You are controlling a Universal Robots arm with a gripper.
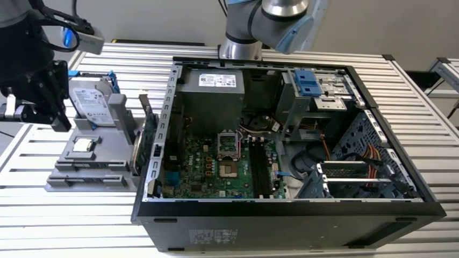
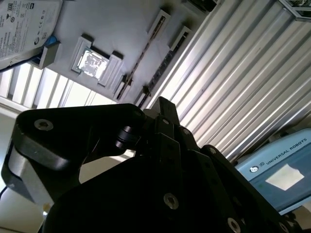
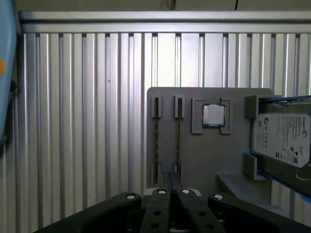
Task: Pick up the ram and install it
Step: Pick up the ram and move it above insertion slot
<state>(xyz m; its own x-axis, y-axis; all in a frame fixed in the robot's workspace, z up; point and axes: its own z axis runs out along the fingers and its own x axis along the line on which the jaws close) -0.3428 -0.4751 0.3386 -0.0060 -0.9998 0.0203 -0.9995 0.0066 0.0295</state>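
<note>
Gripper (image 3: 170, 177) empty, fingers pressed together, hovering over grey fixture plate (image 3: 204, 160), ram (image 3: 157, 138) edge-on in its slot, second strip (image 3: 178, 138) just beside, plate at the exterior view's left, beside open computer case (image 1: 287, 215)

Exterior view: high, angled down over case (image 1: 287, 215) and holder (image 1: 93, 174). Both wrist views: past gripper (image 3: 170, 187) (image 2: 163, 114) onto same holder (image 3: 209, 155) (image 2: 131, 24), first squarely from above, second obliquely.
</note>
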